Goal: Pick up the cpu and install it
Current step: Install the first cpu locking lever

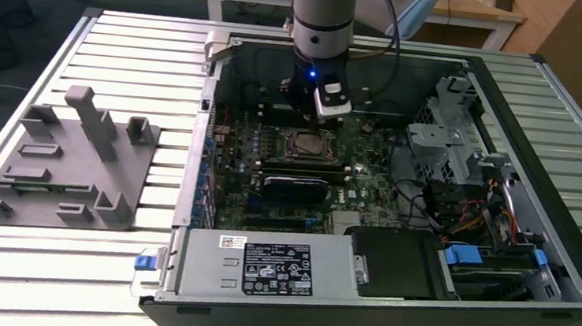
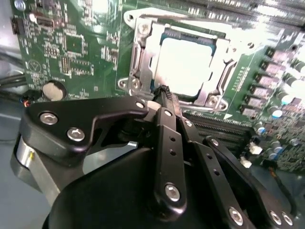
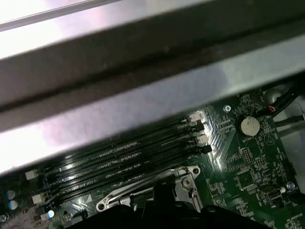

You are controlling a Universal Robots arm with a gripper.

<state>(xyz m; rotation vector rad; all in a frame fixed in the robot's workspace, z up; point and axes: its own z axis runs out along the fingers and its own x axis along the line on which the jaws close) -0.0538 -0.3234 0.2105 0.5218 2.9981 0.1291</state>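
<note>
CPU (image 2: pixel 188 64) already lies silver side up inside the socket frame (image 2: pixel 143 71) on the motherboard (image 2: pixel 81 43), so placing looks done, while the tool (image 2: pixel 165 91) hangs just beside the frame, its fingers together and empty.

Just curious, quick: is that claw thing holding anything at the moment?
Gripper: fingers shut, holding nothing, just beside the cpu seated in its socket.

exterior: high, looking down on case (image 1: pixel 395 180) | wrist views: close over motherboard (image 2: pixel 86 43), both showing socket (image 2: pixel 190 62)
</note>
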